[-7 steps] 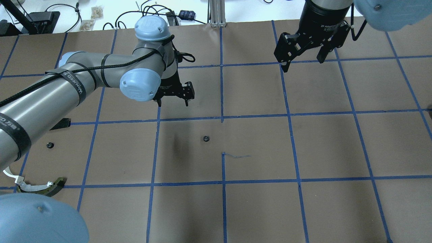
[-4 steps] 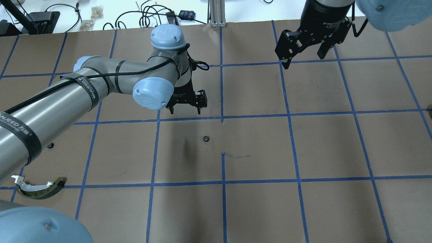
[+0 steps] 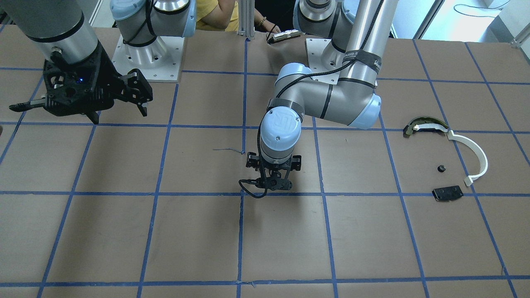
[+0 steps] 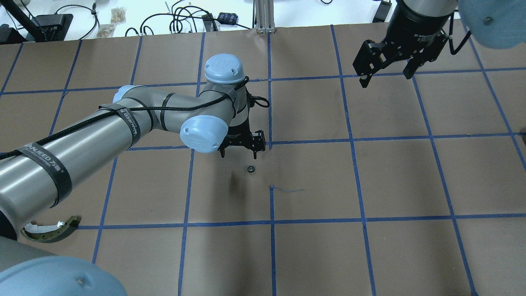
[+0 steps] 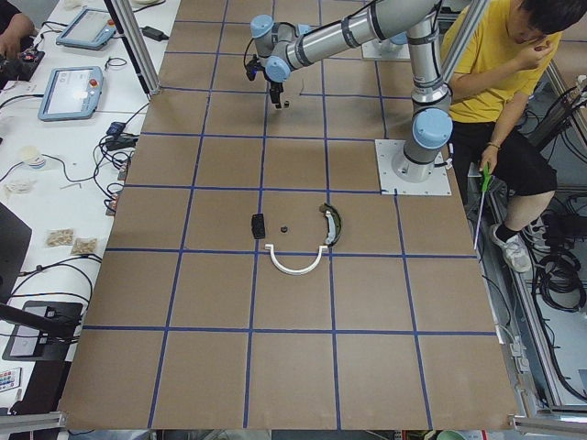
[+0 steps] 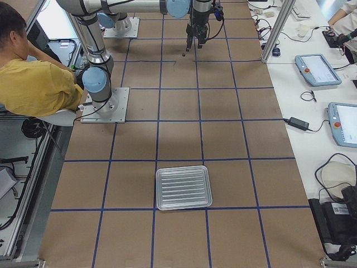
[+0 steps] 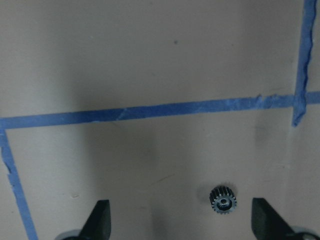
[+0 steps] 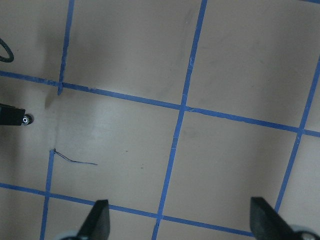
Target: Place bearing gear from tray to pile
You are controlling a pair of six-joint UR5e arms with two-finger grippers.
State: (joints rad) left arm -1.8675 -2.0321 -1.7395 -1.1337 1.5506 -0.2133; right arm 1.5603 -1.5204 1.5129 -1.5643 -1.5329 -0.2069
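Toward the bearing gear [image 4: 250,169] the left gripper [image 4: 238,155] has travelled across the tabletop [image 4: 402,181]. It now hangs just beside the gear, on the side away from the robot, with its jaws spread and empty. The gear itself has not moved. It lies alone near the tabletop's middle, not in the tray [image 6: 184,187], and well apart from the pile [image 3: 447,193] on the robot's left. In the left wrist view the gear sits off centre, close to one jaw. A good grasp probably needs a small sideways correction first, then a straight descent and a gentle closing, because such a small toothed part could roll away. The right gripper [image 4: 386,80], its jaws also spread, hangs far off.
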